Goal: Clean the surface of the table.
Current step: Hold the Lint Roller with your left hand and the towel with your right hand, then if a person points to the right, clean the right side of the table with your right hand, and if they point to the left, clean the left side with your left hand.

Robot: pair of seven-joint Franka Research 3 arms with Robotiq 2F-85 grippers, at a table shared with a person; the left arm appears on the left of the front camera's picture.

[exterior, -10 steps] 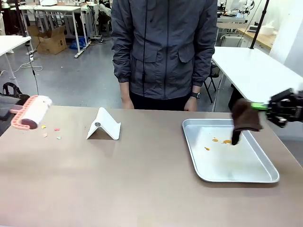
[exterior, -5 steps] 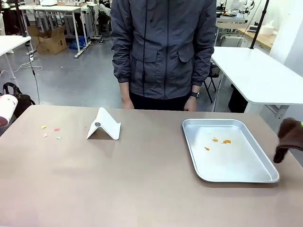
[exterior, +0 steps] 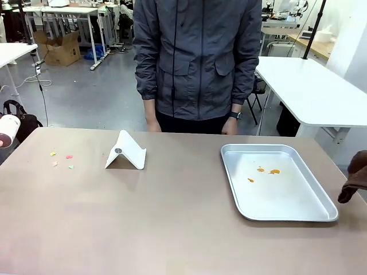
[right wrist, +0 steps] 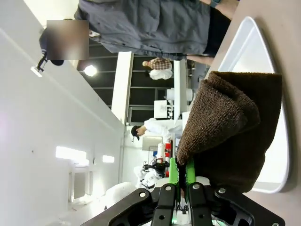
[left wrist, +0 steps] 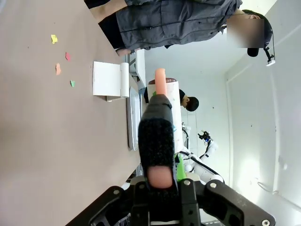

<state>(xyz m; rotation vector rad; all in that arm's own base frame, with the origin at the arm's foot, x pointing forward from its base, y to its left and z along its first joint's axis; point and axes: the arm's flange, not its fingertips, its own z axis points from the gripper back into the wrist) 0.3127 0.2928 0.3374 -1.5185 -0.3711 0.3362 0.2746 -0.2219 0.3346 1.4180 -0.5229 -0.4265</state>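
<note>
Much bare table between left-edge roller and right-edge cloth

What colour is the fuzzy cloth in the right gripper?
Dark brown fuzzy cloth, clearest in the right wrist view.

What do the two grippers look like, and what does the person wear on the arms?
The left gripper and the right gripper have black, angular bodies with round bolts and bright green pads. The person wears a dark grey jacket with long sleeves and a dark wristwatch.

No text, label, brand or number can be read on anything.
</note>
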